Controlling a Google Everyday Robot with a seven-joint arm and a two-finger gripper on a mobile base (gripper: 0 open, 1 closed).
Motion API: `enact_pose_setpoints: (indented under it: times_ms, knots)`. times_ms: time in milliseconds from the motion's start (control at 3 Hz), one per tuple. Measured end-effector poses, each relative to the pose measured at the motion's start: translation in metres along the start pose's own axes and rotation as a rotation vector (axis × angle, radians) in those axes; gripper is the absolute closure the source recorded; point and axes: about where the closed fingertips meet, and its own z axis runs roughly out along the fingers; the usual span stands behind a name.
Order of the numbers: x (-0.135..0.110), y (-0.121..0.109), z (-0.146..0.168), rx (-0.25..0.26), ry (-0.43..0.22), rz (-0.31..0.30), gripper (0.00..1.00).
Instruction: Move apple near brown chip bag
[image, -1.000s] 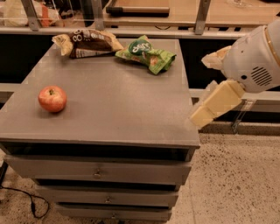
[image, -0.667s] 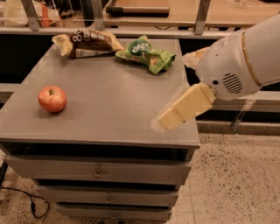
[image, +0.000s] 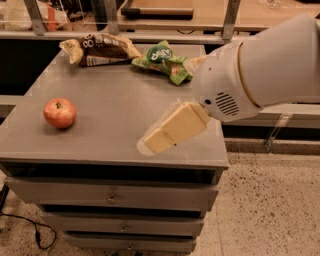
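Our gripper (image: 158, 141) hangs over the table (image: 115, 100) near mid-frame; it is wide open. The apple (image: 59, 113) sits at left, well apart from the brown chip bag (image: 102, 48) at upper left.

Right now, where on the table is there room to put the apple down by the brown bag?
The bare gray tabletop in front of the brown chip bag, between it and the apple, is free. The back edge is crowded: the green bag lies beside the brown one. The gripper hangs over the front right.
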Motion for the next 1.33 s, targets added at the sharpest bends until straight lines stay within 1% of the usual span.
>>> enact_pose_setpoints:
  times_ms: [333,667,1333]
  knots:
    - [-0.001,-0.001,0.01,0.003,-0.026,-0.001,0.0]
    - [-0.004,0.001,0.048,-0.032,-0.079,0.02,0.0]
    - [-0.037,0.001,0.132,-0.05,-0.147,0.036,0.0]
